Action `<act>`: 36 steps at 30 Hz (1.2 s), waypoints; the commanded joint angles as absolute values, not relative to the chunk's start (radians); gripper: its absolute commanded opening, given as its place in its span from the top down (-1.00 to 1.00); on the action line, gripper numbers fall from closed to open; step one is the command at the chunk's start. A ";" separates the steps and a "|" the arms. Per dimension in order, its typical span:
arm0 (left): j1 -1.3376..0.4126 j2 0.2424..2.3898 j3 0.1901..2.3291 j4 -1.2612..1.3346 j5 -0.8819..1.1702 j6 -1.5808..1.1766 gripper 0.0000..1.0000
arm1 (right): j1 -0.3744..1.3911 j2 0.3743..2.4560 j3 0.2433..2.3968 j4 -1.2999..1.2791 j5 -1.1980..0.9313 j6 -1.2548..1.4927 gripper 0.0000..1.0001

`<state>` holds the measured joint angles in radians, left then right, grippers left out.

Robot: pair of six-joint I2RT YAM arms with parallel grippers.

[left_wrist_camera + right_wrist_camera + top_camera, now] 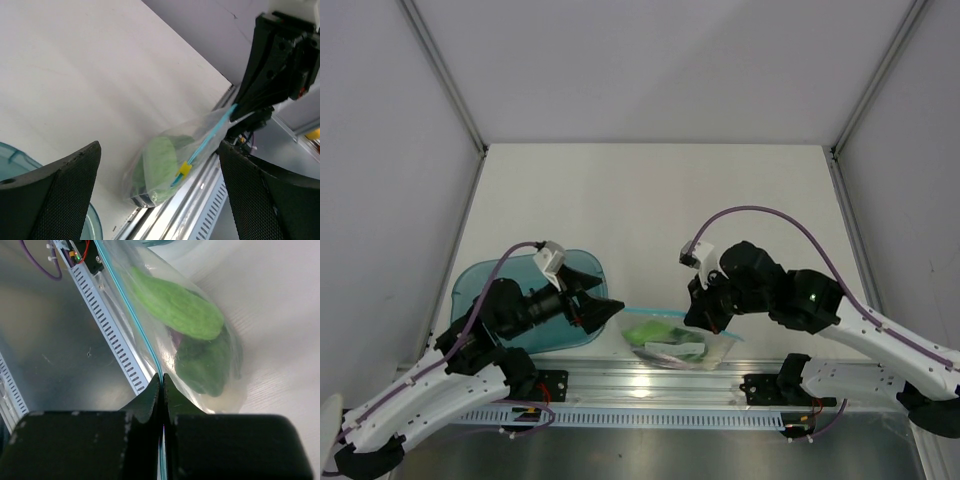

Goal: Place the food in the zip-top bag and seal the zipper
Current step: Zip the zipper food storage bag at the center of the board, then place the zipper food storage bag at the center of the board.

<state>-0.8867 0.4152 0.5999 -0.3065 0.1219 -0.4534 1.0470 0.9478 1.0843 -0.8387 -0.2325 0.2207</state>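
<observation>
**Sealing the bag: anchor, pinch, slide**

My right end effector is clamped on the zipper of the zip-top bag. The bag hangs at the bench's near edge with green food inside. My left end effector stands apart near its other end. I should pinch the strip squarely, then slide, holding the bag taut.
</observation>
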 commanded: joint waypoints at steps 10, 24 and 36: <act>-0.884 0.181 0.566 -0.223 0.067 -0.442 -0.99 | 1.057 0.962 1.204 -0.819 -0.210 0.262 1.00; -0.884 0.332 0.679 -0.222 0.123 -0.471 -0.99 | 0.871 1.173 1.362 -0.738 -0.290 0.244 1.00; -0.882 0.816 1.026 -0.120 0.271 -0.408 -0.99 | 0.625 1.262 1.333 -0.673 -0.440 0.239 1.00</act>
<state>-0.8867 0.7692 0.9779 -0.2031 0.1978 -0.4347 0.6586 1.2362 1.3224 -0.7288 -0.3759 0.2523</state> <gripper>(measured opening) 0.994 0.009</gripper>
